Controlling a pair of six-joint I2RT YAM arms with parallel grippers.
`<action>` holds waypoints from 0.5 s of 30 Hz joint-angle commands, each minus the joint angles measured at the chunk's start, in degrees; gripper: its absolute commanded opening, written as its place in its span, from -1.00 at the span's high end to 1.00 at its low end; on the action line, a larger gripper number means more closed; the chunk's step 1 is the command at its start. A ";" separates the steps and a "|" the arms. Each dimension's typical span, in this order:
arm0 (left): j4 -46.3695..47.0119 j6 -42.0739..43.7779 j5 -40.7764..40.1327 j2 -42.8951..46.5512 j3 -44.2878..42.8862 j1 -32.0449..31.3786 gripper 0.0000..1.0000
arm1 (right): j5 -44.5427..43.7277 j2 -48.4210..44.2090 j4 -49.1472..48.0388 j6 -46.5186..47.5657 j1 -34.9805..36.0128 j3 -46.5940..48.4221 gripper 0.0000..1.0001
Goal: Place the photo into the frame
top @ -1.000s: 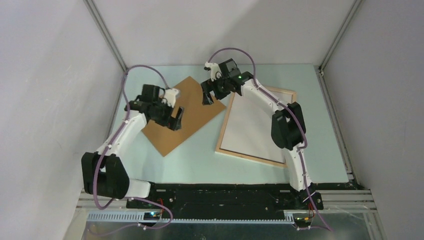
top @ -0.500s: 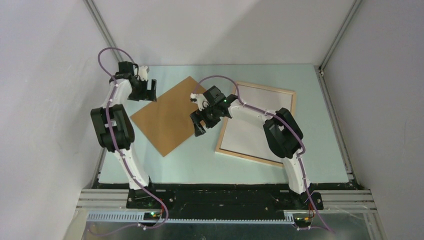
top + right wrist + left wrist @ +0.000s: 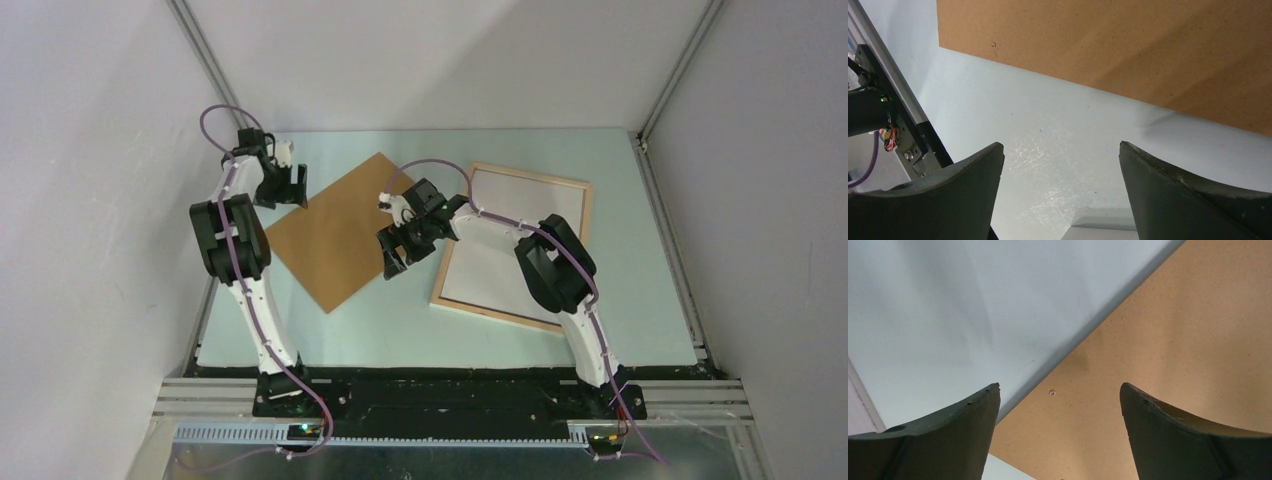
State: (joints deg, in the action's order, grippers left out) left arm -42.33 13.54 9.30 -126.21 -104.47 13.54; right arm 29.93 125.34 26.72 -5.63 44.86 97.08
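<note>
Holdings on the surface (image 3: pixel 400 320), as I see them from the remote station:

1. Brown board (image 3: pixel 330 245): flat, turned like a diamond, left of centre. A small round dimple shows near one edge in each wrist view.
2. Frame (image 3: pixel 530 175): pale wood rails, lying flat on the right half of the surface, just beside the board's right corner but apart from it.
3. White sheet (image 3: pixel 482 275): fills the frame inside the rails, plain side up. I cannot tell whether it is the photo turned face down.
4. Enclosure: grey walls on three sides, with metal struts in the far corners.

In the way: the right arm lies across the frame from its near right side to the middle of its left rail. The left arm's folded elbow stands just beside the board's left corner.

Hard to read: the right arm covers part of the frame's left rail and a strip of the white sheet. A pale edge at the bottom of the right wrist view is cut off, and I cannot name it.

Left end effector (image 3: pixel 283 188): at the board's far left edge, which crosses between its fingers in the wrist view. Its fingers are spread wide and hold nothing. I cannot tell whether it touches the board.

Right end effector (image 3: pixel 395 255): by the board's right edge, over bare surface. Its fingers are spread wide and hold nothing.
</note>
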 commanded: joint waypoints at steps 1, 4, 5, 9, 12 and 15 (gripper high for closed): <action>-1.48 0.19 2.99 0.17 -1.97 0.94 -0.89 | 1.99 0.93 -1.76 -1.30 0.33 0.91 -0.79; -1.69 0.45 4.38 0.79 -0.22 0.68 -0.89 | 2.10 1.40 -1.74 -1.48 0.41 1.32 -0.78; -1.75 0.53 4.53 1.25 0.73 0.65 -0.89 | 2.20 1.49 -1.78 -1.55 0.45 1.52 -0.79; -2.65 -0.16 5.21 0.93 1.51 0.64 -0.90 | 3.00 2.72 -1.75 -2.49 0.49 2.33 -0.79; -3.71 -0.10 5.40 0.19 0.71 0.64 -0.90 | 3.43 4.17 -1.92 -3.68 0.44 2.94 -0.78; -4.14 0.10 6.26 0.02 0.55 0.60 -0.91 | 2.86 5.85 -2.04 -4.91 0.38 3.78 -0.77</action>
State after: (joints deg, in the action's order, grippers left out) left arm -45.39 13.54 13.30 -126.56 -102.91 14.02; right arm 32.42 128.49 25.71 -8.45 45.06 98.32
